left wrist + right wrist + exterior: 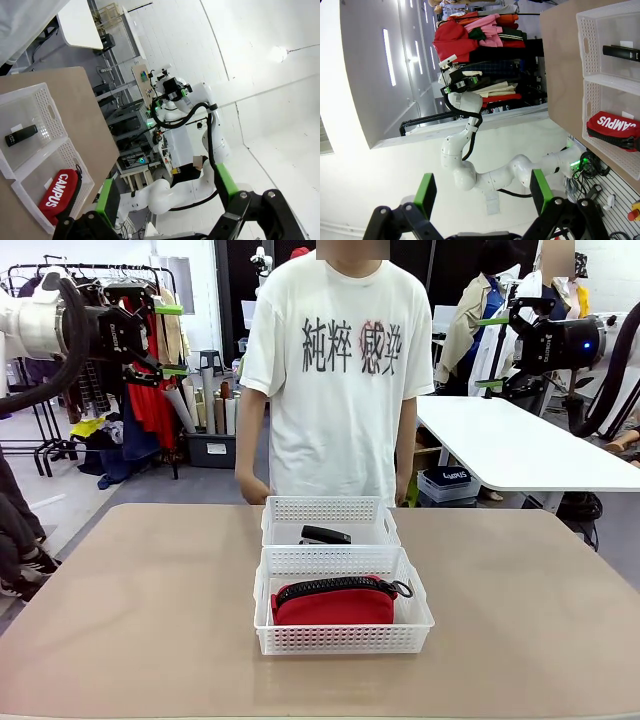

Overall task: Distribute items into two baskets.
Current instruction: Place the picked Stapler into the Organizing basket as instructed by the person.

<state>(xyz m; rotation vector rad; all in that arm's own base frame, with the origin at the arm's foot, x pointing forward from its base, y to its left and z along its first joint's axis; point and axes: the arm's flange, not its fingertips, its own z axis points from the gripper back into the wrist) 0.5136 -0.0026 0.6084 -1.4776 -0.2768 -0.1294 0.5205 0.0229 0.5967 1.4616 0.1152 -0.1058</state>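
White lattice baskets end to end mid-counter. Near basket: red pouch, long axis left-right, strap loop to robot's right, "CAMPUS" in white on its side. Far basket: small black stapler, lying left-right. Left gripper and right gripper raised high at either side, pointing inward, jaws wide open, empty. Person standing behind.

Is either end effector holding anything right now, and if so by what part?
Nothing is held. The left end effector and right end effector are open and raised; the red pouch and stapler lie in the baskets.
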